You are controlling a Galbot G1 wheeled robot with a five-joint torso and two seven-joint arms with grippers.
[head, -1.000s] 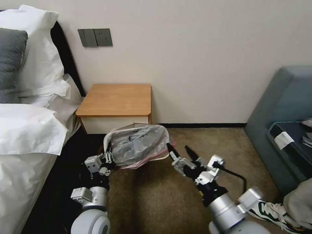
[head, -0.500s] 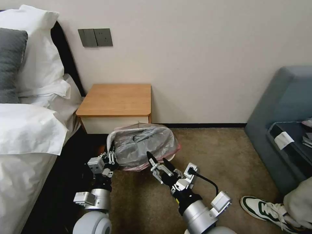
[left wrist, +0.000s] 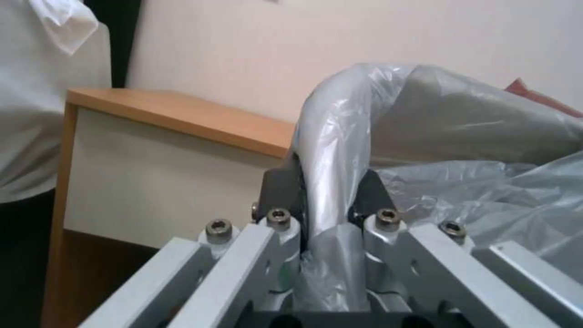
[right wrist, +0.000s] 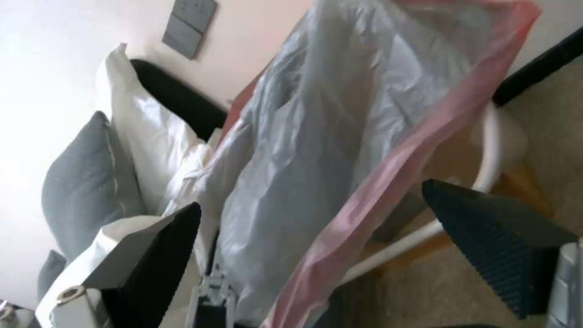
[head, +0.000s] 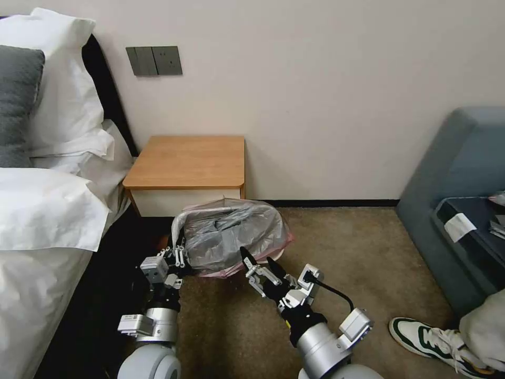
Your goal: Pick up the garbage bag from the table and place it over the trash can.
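- Risk: the garbage bag [head: 231,234] lies loosely draped over the trash can [head: 273,253] at frame centre, below the table [head: 187,163]. Judged from its slack, the thin film may slip off the rim or tear if the two arms pull unevenly.
- Risk: the pinkish hem [right wrist: 389,182] hangs outside the near rim; a missed grasp there would probably leave that side unseated.
- Left gripper [left wrist: 331,214], lower left of the bag: jaws closed narrowly, pinching a fold of bag film over the can's rim.
- Right gripper [head: 260,263], lower centre: jaws spread wide, holding nothing, tips just short of the hem.
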